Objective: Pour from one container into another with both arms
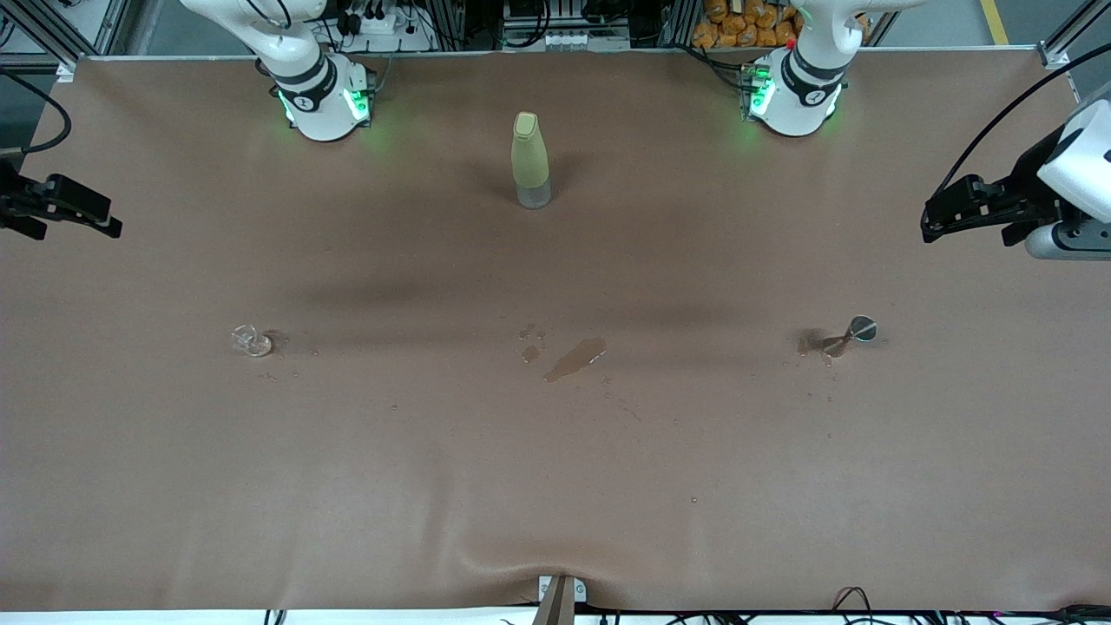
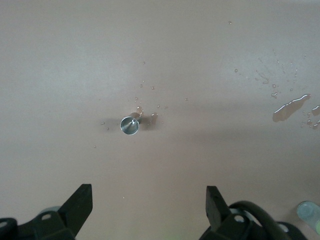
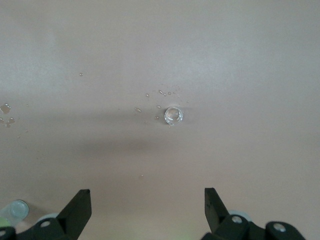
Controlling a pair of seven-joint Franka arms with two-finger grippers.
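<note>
Brown tabletop [image 1: 555, 451] wet with spills. Glass cup [image 1: 251, 340] sits toward the right arm's end, metal cup [image 1: 851, 334] toward the left's. Left gripper [image 2: 149, 205] and right gripper [image 3: 147, 205] hover spread, empty, likely pre-grasp.

Inventory of my table [image 1: 174, 486], brown-covered:

- Glass cup [image 1: 250, 340]: one, small and clear.
- Metal measuring cup [image 1: 852, 335]: one, hourglass-shaped and shiny.
- Bottle [image 1: 530, 160]: one, tall and yellow-green, upright.
- Puddle [image 1: 575, 358]: one long spill, with several smaller wet spots I cannot count exactly.
- Arms: two, both mine, each with one green-lit base.
- Grippers: two, my left gripper [image 1: 937, 224] and my right gripper [image 1: 87, 217], two fingers apiece, four in all.
</note>
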